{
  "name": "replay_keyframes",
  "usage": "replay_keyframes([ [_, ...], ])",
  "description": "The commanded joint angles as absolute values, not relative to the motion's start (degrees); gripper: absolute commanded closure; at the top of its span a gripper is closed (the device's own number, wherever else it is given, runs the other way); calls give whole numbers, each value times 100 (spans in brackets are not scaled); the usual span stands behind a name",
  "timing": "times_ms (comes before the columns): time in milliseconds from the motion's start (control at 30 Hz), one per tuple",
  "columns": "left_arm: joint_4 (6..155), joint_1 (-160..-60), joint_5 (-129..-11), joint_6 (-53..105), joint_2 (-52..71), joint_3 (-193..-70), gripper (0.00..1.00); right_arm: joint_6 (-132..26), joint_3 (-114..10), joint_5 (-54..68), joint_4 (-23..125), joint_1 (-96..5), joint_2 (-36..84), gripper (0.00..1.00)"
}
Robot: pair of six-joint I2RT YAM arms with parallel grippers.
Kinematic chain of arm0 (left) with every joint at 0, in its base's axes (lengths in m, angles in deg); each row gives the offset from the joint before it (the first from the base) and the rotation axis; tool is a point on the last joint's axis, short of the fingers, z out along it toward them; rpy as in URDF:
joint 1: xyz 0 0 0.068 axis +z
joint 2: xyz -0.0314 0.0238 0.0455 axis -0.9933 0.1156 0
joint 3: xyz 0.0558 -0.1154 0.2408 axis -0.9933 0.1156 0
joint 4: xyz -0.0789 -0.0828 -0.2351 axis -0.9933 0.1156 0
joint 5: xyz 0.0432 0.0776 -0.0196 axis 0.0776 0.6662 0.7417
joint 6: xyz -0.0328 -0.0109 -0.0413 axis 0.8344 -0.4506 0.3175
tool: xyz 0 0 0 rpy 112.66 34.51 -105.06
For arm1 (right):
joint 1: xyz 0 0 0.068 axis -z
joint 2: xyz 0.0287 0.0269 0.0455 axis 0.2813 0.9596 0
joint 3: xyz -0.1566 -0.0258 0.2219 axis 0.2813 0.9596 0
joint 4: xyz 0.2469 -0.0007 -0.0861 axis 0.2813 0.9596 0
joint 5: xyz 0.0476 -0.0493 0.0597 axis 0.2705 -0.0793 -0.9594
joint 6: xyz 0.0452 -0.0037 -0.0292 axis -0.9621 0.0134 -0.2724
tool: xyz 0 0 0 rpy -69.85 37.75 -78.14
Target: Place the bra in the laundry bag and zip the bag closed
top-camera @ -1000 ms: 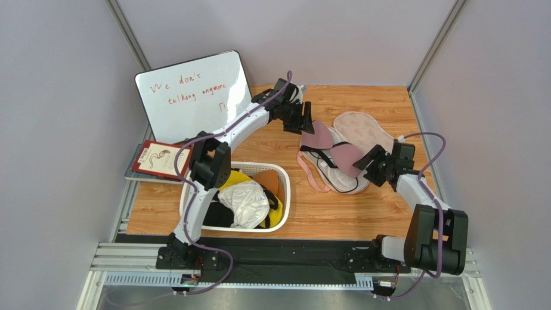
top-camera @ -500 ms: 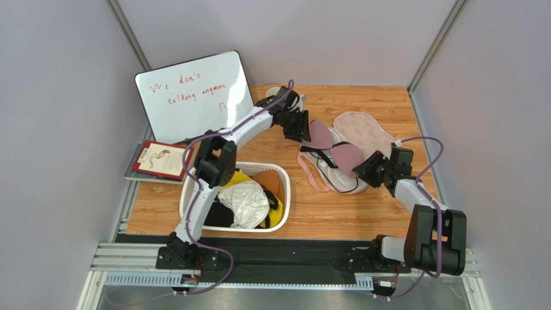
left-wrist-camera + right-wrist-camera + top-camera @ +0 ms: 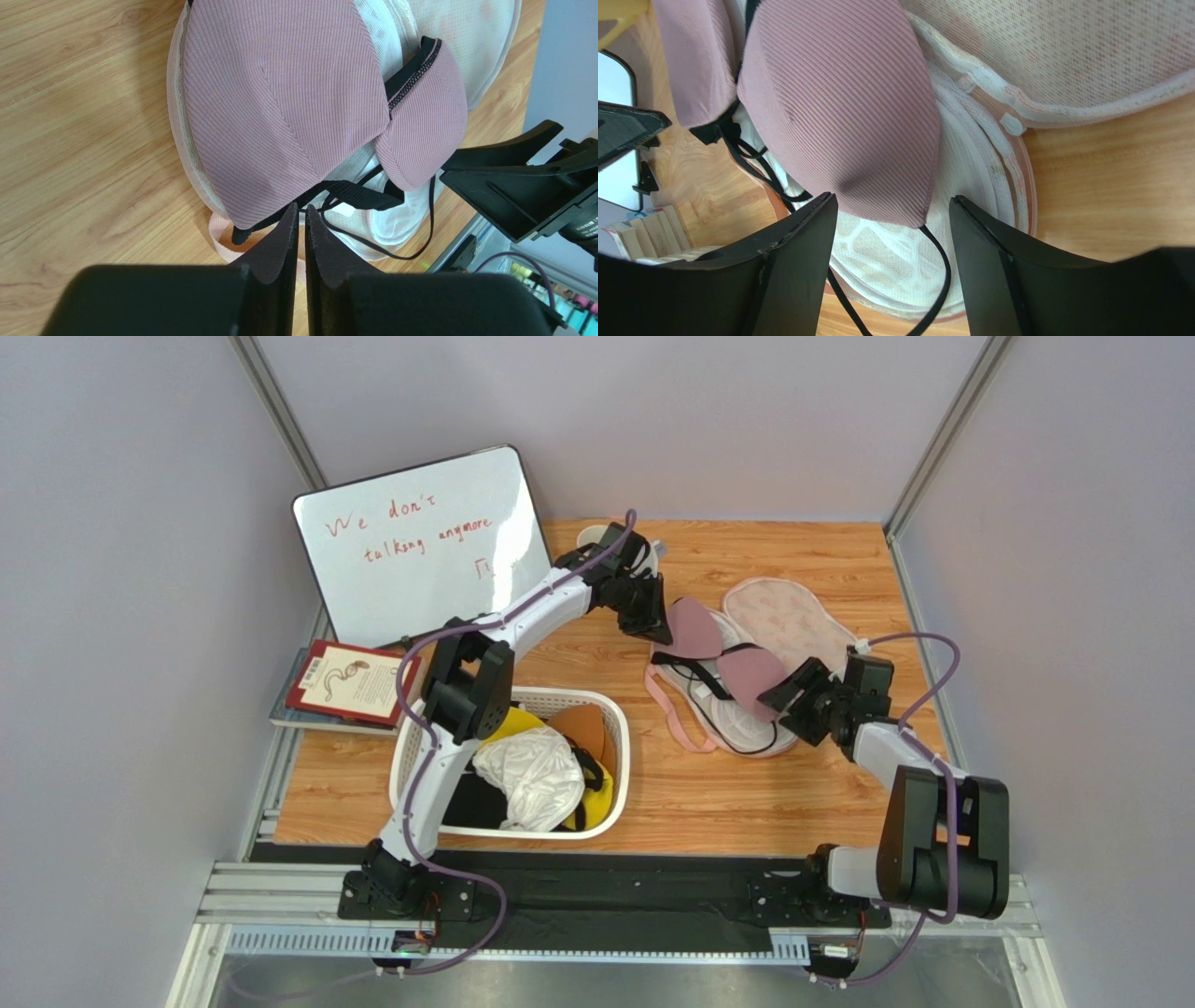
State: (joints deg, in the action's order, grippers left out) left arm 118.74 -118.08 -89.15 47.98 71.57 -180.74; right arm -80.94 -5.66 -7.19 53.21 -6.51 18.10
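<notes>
The left hand is narrowed to a slit, pinching the edge of one cup of the bra. The bra lies on the opened laundry bag on the desk. The right hand gapes wide around the other cup's tip.

Soft, even overhead light, faint shadows; the left end effector looms dark and slightly blurred.

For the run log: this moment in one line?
left end effector: shut on bra edge | right end effector: open around other cup | laundry bag: unzipped
</notes>
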Motion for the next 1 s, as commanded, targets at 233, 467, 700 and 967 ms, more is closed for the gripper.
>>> replay_keyframes([
  [233,11892,-11773,-9040,4852,7209,-18075,100,-8606,-622,-1213,3806,-579,2356,27],
  [467,11945,-11773,-9093,4843,7122,-18102,100,-8860,-341,-1450,2997,-579,2498,41],
  [700,11928,-11773,-9137,4983,6884,-18233,100,-8677,-630,-1187,3522,-579,1953,74],
  [967,11585,-11773,-9225,5406,6577,-18348,100,-8650,-1324,-1239,4305,-579,1575,100],
])
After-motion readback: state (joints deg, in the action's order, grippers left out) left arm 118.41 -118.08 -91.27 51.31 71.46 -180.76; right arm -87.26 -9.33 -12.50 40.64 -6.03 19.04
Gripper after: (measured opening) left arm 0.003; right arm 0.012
